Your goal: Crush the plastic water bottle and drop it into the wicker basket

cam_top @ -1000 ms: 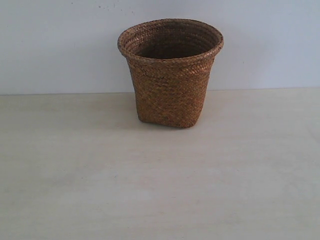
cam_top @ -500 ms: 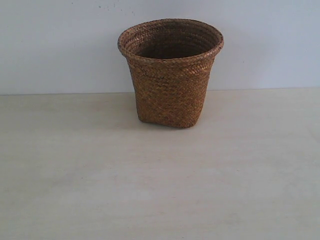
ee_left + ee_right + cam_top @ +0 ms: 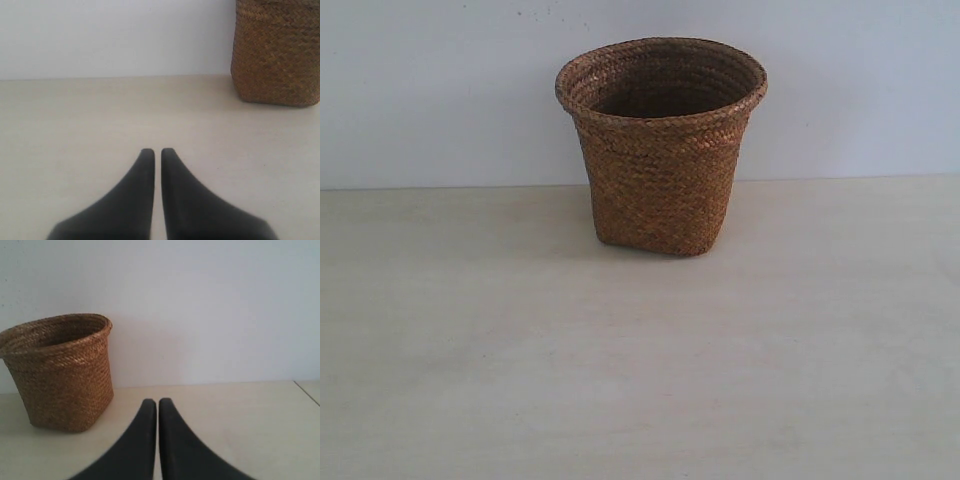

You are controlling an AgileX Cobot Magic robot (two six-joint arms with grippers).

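The brown wicker basket (image 3: 661, 150) stands upright at the back middle of the pale table, close to the wall. Its dark inside shows nothing that I can make out. The plastic water bottle is out of view in every frame. My left gripper (image 3: 157, 151) is shut with nothing between its black fingers; the basket (image 3: 276, 52) stands ahead and off to one side of it. My right gripper (image 3: 157, 402) is shut too and holds nothing, with the basket (image 3: 61, 372) ahead on its other side. Neither gripper appears in the exterior view.
A plain white wall (image 3: 440, 90) closes off the back of the table (image 3: 620, 370). The table's edge (image 3: 306, 390) shows in the right wrist view.
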